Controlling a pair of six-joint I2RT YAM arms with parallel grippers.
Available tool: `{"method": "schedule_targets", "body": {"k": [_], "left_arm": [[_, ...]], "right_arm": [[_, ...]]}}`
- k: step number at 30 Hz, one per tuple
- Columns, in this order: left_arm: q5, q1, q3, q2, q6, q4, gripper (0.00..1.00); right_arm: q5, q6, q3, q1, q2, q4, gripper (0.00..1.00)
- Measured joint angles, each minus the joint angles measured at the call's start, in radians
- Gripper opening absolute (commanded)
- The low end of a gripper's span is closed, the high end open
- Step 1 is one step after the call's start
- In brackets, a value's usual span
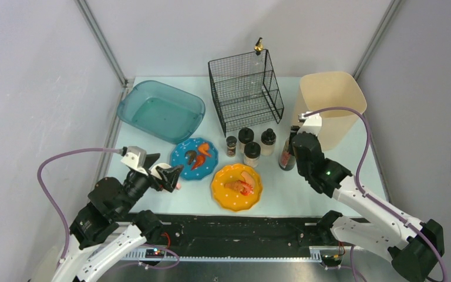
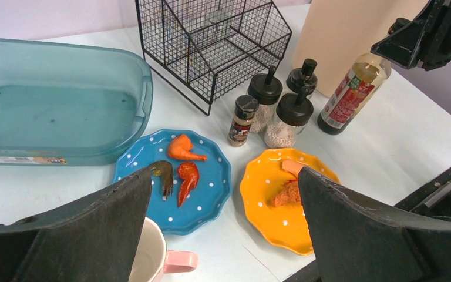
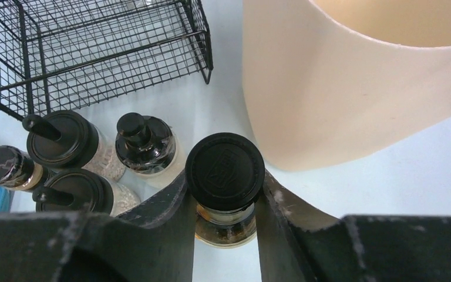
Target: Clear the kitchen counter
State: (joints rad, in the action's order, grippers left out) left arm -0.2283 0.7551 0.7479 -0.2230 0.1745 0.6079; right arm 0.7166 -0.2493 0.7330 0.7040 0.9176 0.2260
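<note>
Kitchen counter desk [image 1: 279, 191], a pale mint-blue rectangle with a black front rail, stretches from the arm bases to the back wall and is far from cleared. It carries a teal tub [image 1: 161, 110] at back left, a wire rack [image 1: 245, 88] at centre back and a beige bin [image 1: 329, 106] at back right. Nearer the arms sit a blue dotted plate [image 1: 208, 168] and an orange dotted plate [image 1: 229, 203], both with food scraps, and behind them a cluster of four spice jars [image 1: 249, 144].

The right end effector [image 3: 225, 205] is closed around the neck of a dark sauce bottle [image 3: 225, 171], one finger on either side just under the black cap. The bottle stands upright beside the bin. A grip high on the neck likely lets it be lifted clear of the jars close by.

The left end effector [image 2: 223, 176] hangs wide open and empty at the front left, above a pink-handled mug [image 2: 147, 258] beside the blue plate. That spread suggests it is poised to take the mug, or the plate beyond.
</note>
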Motion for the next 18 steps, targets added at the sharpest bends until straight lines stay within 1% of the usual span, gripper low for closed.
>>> {"method": "schedule_targets", "body": {"k": [1, 3, 4, 11, 15, 18], "left_arm": [[0.000, 0.000, 0.000, 0.002, 0.000, 0.000, 0.98], [0.000, 0.000, 0.000, 0.003, 0.000, 0.000, 0.98], [0.001, 0.000, 0.000, 0.003, 0.000, 0.000, 0.98], [0.005, 0.000, 0.000, 0.003, 0.000, 0.000, 0.98], [0.005, 0.000, 0.000, 0.003, 0.000, 0.000, 0.98], [0.005, 0.000, 0.000, 0.003, 0.000, 0.000, 0.98]], "right_arm": [[0.003, 0.000, 0.000, 0.000, 0.000, 0.000, 0.16], [0.003, 0.002, -0.001, 0.002, -0.002, 0.000, 0.03], [0.004, 0.006, -0.003, 0.002, -0.003, 0.000, 0.00], [0.010, 0.033, -0.014, 0.037, -0.040, 0.017, 0.00], [0.027, 0.072, -0.008, 0.090, -0.064, 0.059, 0.00], [0.040, 0.113, 0.043, 0.146, -0.063, 0.117, 0.00]]}}
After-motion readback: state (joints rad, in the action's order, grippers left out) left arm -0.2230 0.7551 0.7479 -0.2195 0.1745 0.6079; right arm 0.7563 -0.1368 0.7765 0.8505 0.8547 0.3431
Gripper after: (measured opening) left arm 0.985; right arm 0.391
